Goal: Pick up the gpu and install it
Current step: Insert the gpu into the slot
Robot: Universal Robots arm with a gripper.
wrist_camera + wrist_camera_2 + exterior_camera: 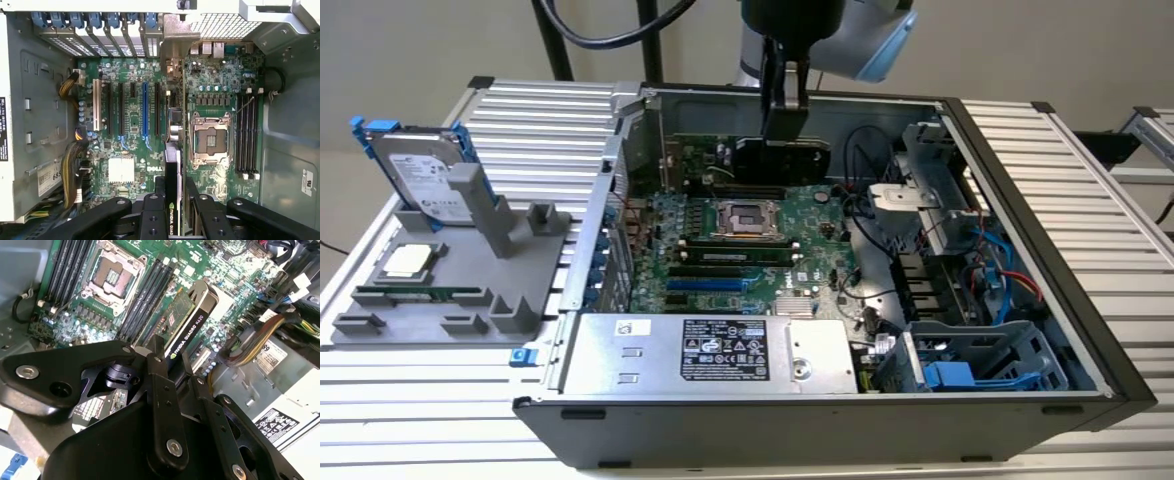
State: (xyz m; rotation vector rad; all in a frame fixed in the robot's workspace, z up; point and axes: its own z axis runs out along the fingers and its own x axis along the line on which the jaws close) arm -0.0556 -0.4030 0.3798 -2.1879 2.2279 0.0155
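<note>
My gripper (786, 118) hangs inside the open computer case (1014, 180), shut on the gpu (782, 160). In both wrist views the gpu (173, 170) (193, 315) is held edge-on between the two black fingers (159, 189), with its black cooler and green card showing. It hovers above the green motherboard (135, 150), roughly over the gap between the black expansion slots (156, 107) and the processor socket (210, 140). In the first wrist view its far end points toward the rear slot openings (125, 37). I cannot tell whether it touches the board.
A grey holder (454, 300) at the exterior view's left carries a silver hard drive in a blue frame (420, 170), a processor chip (407, 262) and a memory stick (420, 296). The power supply (707, 350), cables (881, 200) and a drive cage (974, 355) crowd the case.
</note>
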